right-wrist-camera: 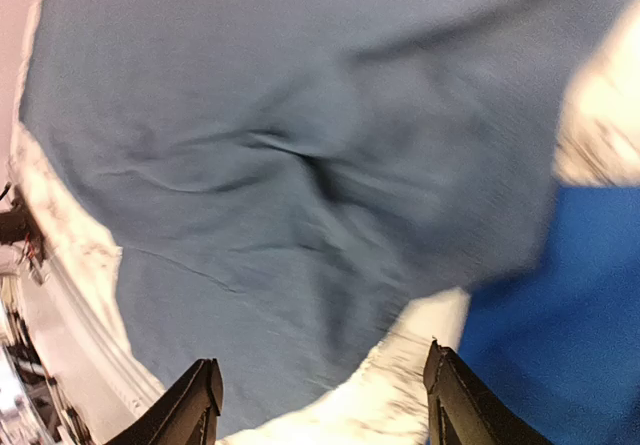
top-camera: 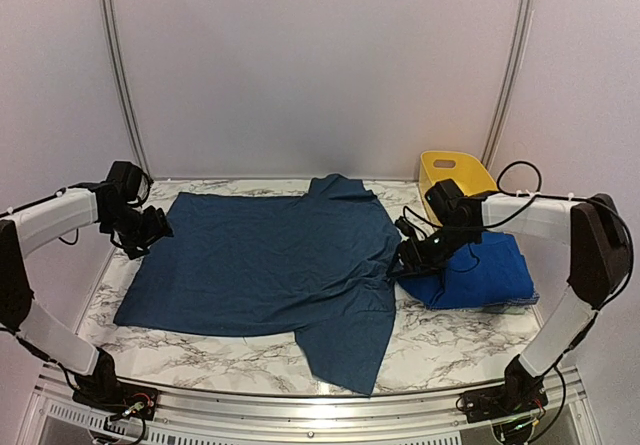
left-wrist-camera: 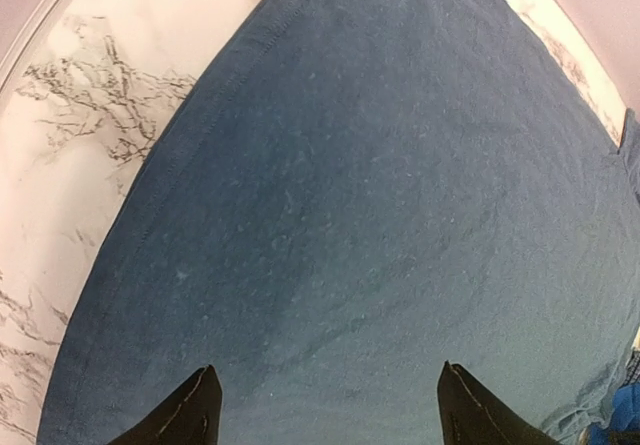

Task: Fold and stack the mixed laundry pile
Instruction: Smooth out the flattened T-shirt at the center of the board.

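Observation:
A large dark denim-blue T-shirt lies spread flat on the marble table; it fills the left wrist view and most of the right wrist view. A bright royal-blue garment lies folded at the right, also in the right wrist view. My left gripper is open and empty over the shirt's far-left edge. My right gripper is open and empty above the shirt's right edge, next to the royal-blue garment. No checked shirt shows.
A yellow plastic tub stands at the back right, behind the right arm. Bare marble table shows along the front and left. A metal rail runs along the near edge.

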`<action>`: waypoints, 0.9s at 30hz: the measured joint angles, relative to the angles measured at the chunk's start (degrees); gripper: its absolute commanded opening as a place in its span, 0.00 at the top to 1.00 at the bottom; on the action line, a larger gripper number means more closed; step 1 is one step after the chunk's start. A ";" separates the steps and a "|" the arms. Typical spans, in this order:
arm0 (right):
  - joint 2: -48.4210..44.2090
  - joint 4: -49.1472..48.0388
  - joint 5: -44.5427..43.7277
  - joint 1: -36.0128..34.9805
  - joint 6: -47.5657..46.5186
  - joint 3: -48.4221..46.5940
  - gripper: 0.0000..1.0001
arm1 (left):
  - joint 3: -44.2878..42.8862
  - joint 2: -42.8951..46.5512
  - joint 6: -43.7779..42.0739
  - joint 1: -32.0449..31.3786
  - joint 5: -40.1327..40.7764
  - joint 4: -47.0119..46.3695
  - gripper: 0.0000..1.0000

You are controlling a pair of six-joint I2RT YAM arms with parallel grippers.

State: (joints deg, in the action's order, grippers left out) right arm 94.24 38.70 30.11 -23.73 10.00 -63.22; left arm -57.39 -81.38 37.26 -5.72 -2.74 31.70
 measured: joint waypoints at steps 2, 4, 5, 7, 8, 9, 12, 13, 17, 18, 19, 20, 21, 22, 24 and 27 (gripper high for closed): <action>-0.26 -0.72 -1.49 2.49 1.18 3.43 0.33 | -0.85 -1.38 -0.76 -0.28 -0.02 -0.09 0.22; 0.87 -1.03 -3.08 4.61 1.88 6.38 0.33 | -1.40 -3.32 -1.70 -0.37 0.02 0.02 0.22; 1.36 -1.03 -3.65 5.38 2.01 7.34 0.33 | -1.79 -4.48 -2.05 -0.50 0.04 0.09 0.22; 1.73 -1.14 -3.56 6.95 2.01 8.44 0.33 | -2.67 -6.54 -2.71 -0.57 0.17 0.11 0.22; 1.29 -1.11 -3.80 7.52 2.01 8.44 0.33 | -3.26 -7.58 -3.04 -0.59 0.22 0.09 0.22; 0.81 -1.01 -4.39 8.17 1.99 8.41 0.34 | -3.93 -8.59 -3.30 -0.59 0.24 0.09 0.22; 0.26 0.79 -6.78 9.25 1.81 6.78 0.35 | -6.23 -11.78 -4.24 -0.59 0.22 -0.11 0.22; 0.26 1.49 -7.45 8.87 1.77 5.53 0.35 | -6.91 -12.81 -4.50 -0.59 0.20 -0.17 0.22; 0.37 2.80 -9.86 5.66 1.90 -2.60 0.40 | -10.47 -18.14 -6.21 -0.61 -0.13 -1.38 0.23; 0.37 2.16 -9.84 4.42 2.10 -4.96 0.42 | -11.34 -19.43 -6.69 -0.61 -0.35 -1.88 0.23; 0.42 1.05 -9.62 3.26 2.47 -7.06 0.43 | -12.35 -20.76 -6.99 -0.61 -0.55 -2.34 0.24; 0.66 -0.11 -9.40 2.40 2.82 -8.70 0.44 | -13.40 -22.10 -7.37 -0.61 -0.85 -2.89 0.25; 1.22 -1.07 -8.98 1.68 3.28 -10.10 0.45 | -14.58 -23.54 -7.67 -0.61 -1.07 -3.30 0.26; 2.38 -1.84 -8.52 0.92 3.61 -11.67 0.46 | -15.54 -24.74 -7.85 -0.61 -1.25 -3.56 0.27; 6.34 -3.32 -8.02 -0.31 3.93 -14.80 0.47 | -17.62 -27.50 -8.15 -0.61 -1.29 -4.48 0.30; 14.05 -5.64 -7.69 -1.16 4.13 -17.75 0.48 | -19.34 -30.75 -8.15 -0.59 -1.11 -5.09 0.33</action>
State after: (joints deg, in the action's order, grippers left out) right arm 108.29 33.06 22.41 -24.88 14.13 -80.97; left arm -76.73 -112.14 29.10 -6.31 -3.86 26.61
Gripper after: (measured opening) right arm 0.527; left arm 0.694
